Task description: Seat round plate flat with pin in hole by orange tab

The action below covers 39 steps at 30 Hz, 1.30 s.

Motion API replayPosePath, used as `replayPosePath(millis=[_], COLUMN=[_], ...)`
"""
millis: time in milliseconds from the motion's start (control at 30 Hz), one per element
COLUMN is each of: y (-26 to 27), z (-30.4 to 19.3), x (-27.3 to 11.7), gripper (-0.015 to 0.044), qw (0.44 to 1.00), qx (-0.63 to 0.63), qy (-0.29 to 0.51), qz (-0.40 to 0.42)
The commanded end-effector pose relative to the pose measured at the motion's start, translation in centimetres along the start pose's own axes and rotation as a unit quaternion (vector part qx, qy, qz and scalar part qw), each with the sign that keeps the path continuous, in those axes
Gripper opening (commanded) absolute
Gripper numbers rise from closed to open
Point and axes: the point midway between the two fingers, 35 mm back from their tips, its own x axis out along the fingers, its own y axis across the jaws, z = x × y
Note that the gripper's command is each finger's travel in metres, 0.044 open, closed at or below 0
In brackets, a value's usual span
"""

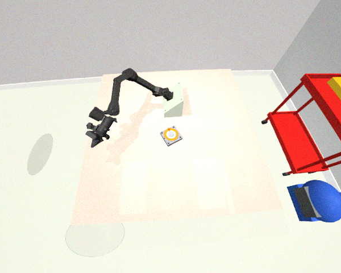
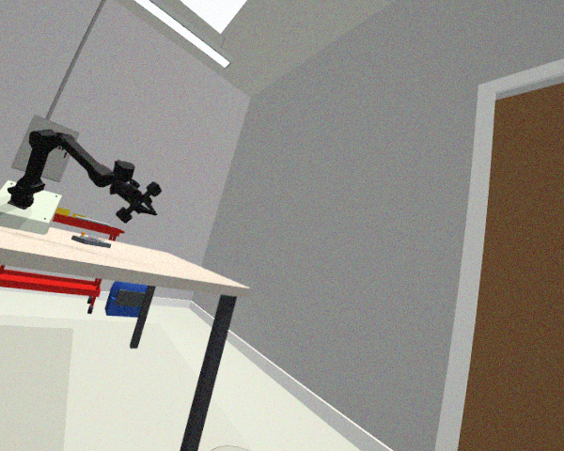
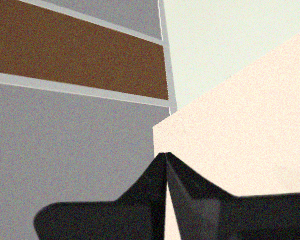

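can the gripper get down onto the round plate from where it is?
Probably yes. The gripper hangs shut and holding nothing, above the table's edge and well to one side of the round plate. Nothing stands between them, and the plate on its base is open from above.
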Motion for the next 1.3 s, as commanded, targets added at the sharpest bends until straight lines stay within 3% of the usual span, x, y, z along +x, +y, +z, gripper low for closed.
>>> replayPosePath(millis=[0,300,567,700,867,1067,1167,1267], y=[-1.4,-3.6,-6.5,-8.7,-11.2,-15.8,-16.4,-16.4], z=[-7.5,-19.7,-28.8,-32.3,-34.0,-32.3,-31.3,-31.3], x=[-0.9,-5.9,-14.2,-20.2,-26.3,-35.9,-36.9,-36.9], gripper=[0.0000,0.0000,0.0000,0.0000,0.0000,0.0000,0.0000,0.0000], qw=[0.994,0.953,0.872,0.800,0.711,0.497,0.456,0.456], qx=[-0.033,-0.120,-0.247,-0.341,-0.446,-0.654,-0.687,-0.687], qy=[0.092,0.253,0.392,0.461,0.513,0.546,0.542,0.542], qz=[-0.046,-0.113,-0.158,-0.174,-0.181,-0.166,-0.161,-0.161])
